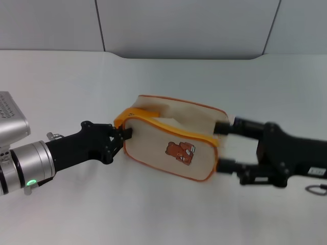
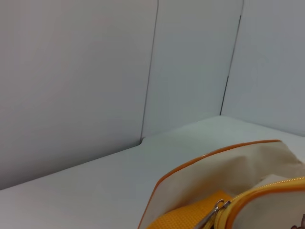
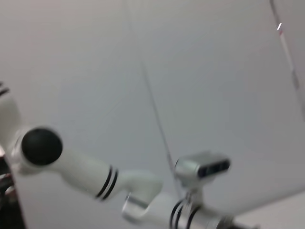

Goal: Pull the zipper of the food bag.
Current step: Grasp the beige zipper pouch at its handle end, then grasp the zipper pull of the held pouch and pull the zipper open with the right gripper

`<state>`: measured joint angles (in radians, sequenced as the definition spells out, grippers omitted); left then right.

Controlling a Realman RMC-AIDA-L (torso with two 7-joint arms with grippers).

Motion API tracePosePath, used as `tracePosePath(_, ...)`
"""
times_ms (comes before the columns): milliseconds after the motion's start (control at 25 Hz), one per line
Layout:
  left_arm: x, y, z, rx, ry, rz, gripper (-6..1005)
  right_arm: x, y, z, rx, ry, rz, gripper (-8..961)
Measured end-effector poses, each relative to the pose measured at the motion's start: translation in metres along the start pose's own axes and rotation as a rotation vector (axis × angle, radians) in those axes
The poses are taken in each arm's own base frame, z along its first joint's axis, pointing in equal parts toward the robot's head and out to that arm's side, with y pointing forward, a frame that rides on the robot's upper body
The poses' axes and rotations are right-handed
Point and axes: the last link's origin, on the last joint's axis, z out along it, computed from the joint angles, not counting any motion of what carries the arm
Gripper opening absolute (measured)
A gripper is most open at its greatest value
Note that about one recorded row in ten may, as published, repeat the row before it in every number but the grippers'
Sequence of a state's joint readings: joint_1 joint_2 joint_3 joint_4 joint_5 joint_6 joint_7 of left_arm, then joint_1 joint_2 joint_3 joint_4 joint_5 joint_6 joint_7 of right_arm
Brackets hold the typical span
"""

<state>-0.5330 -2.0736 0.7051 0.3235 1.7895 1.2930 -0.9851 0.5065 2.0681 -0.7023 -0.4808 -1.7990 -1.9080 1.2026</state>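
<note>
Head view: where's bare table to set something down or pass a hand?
Free: the white table in front of the cream canvas food bag with orange piping, between the two arms; also the strip behind it up to the grey wall panels. Crowded: the bag's ends, left gripper at its orange zipper end, right gripper straddling the other.
</note>
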Motion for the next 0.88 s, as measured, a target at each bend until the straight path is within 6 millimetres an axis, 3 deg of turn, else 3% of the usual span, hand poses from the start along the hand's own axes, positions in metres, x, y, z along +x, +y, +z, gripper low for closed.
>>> tracePosePath(240,0.003,0.003,-0.005,-0.028,0.021,0.049,57,-0.027,-0.020,-0.007,0.133,-0.069,-0.165,844)
tracePosePath(520,0.017,0.003,-0.016,-0.084,0.089,0.183,55,-0.049,-0.051,0.007,0.215,0.020,-0.441,846)
tracePosePath(680,0.031,0.002,-0.018,-0.117,0.121,0.262,55,-0.051,-0.060,0.017,0.233,0.083,-0.587,845)
tracePosePath(880,0.044,0.003,-0.017,-0.149,0.151,0.331,54,-0.046,-0.068,0.036,0.213,0.152,-0.739,774)
